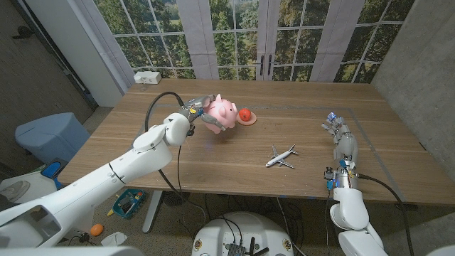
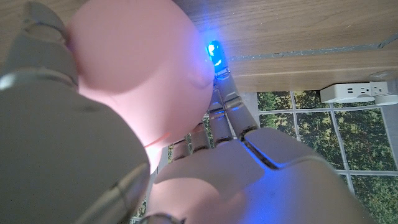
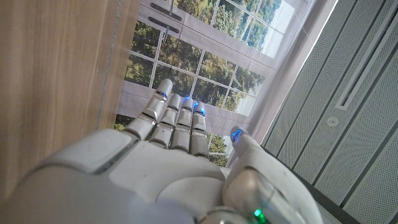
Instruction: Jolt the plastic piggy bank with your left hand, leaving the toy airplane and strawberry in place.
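The wooden counter has a plank grain and stands before a wall of tall paned windows that look out on green trees. A grey textured wall closes the room on the robot's right. A white power strip lies at the counter's far edge on the left side. On the floor to the left sits a blue bin.

The pink piggy bank is over the far middle of the counter, and the left hand is on it. In the head view its fingers wrap around the bank's near side and underside, gripping it; the bank is raised clear of the wood. In the left wrist view the bank's smooth pink body presses right against the palm, with the fingers reaching past it toward the wood, one tip lit blue.

The strawberry sits on a small round disc just beside the bank, on its right. The white toy airplane lies nearer, well apart from both.

The right hand is over the counter's right side, away from everything, its fingers straight, close together and holding nothing.
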You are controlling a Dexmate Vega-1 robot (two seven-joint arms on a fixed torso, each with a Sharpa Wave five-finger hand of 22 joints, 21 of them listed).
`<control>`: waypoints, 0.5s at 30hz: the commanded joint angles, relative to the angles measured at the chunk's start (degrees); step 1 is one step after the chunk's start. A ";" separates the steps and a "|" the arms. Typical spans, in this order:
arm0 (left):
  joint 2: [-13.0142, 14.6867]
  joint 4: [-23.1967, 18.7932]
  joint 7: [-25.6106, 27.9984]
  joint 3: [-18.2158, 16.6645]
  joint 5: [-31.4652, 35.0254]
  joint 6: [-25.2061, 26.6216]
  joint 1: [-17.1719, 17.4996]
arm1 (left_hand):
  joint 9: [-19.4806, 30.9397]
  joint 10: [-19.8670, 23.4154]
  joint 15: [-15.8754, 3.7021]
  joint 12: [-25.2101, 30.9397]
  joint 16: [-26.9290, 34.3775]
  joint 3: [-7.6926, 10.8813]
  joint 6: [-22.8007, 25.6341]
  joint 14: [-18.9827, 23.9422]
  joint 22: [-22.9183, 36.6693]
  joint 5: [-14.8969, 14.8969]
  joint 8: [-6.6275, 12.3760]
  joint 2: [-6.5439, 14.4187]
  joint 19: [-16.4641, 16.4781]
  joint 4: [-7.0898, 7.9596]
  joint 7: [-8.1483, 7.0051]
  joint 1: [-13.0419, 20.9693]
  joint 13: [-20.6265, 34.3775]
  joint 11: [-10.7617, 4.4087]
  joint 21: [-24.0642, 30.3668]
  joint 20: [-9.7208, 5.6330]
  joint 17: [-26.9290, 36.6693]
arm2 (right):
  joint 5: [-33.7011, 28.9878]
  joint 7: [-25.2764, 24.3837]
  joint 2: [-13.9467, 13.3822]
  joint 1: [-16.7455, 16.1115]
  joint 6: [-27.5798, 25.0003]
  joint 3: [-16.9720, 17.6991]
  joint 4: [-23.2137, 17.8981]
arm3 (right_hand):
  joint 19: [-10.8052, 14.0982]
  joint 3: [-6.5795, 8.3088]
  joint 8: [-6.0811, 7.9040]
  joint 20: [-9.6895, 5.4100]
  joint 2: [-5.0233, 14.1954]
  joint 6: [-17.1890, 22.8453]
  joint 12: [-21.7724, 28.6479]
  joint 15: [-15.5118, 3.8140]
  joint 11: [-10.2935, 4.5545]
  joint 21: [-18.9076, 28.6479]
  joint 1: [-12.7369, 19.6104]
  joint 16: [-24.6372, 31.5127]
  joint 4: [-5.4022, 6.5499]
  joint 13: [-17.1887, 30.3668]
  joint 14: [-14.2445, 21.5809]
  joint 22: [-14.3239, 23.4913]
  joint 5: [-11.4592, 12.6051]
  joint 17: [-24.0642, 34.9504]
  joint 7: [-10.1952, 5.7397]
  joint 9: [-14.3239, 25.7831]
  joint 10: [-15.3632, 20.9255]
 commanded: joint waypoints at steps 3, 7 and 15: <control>-4.19 -3.03 11.79 -3.92 -4.24 2.30 6.15 | 0.61 31.58 -21.41 2.01 -0.21 1.58 34.03 30.41 -0.08 0.65 5.70 23.24 -0.40 0.88 0.78 23.36 4.16 -11.81 0.80 -6.86 0.34 | 9.91 8.27 -4.83 4.70 -3.51 -2.54 3.01 | 0.50 0.11 0.05 -0.80 0.49 0.34 -0.07 -0.41 0.09 -0.17 -0.08 0.44 -0.44 -0.05 0.02 0.08 -0.05 0.10 0.11 0.20 0.03; -5.11 -3.78 14.19 -3.84 -4.81 3.00 7.12 | 0.65 31.67 -21.41 2.01 -0.31 1.64 34.09 30.44 -0.20 0.84 5.73 23.19 -0.61 0.87 0.69 23.31 4.41 -11.89 1.06 -6.91 0.46 | 12.36 10.54 -6.02 6.13 -4.34 -3.28 4.07 | 0.41 0.15 0.03 -0.85 0.58 0.31 -0.10 -0.52 0.03 -0.28 -0.05 0.43 -0.52 -0.05 -0.06 0.08 -0.04 0.11 0.22 0.20 -0.01; -6.29 -4.13 17.72 -3.95 -6.64 3.01 8.62 | 0.75 31.66 -21.42 1.90 -0.52 1.77 34.15 30.50 -0.50 1.24 5.77 23.05 -1.03 0.84 0.63 23.21 4.97 -11.92 1.70 -6.83 0.72 | 15.11 13.05 -7.45 8.02 -5.44 -4.46 5.47 | 0.40 0.20 0.01 -0.89 0.71 0.29 -0.15 -0.47 0.08 -0.42 -0.04 0.42 -0.59 -0.06 -0.20 0.08 -0.04 0.12 0.31 0.21 -0.13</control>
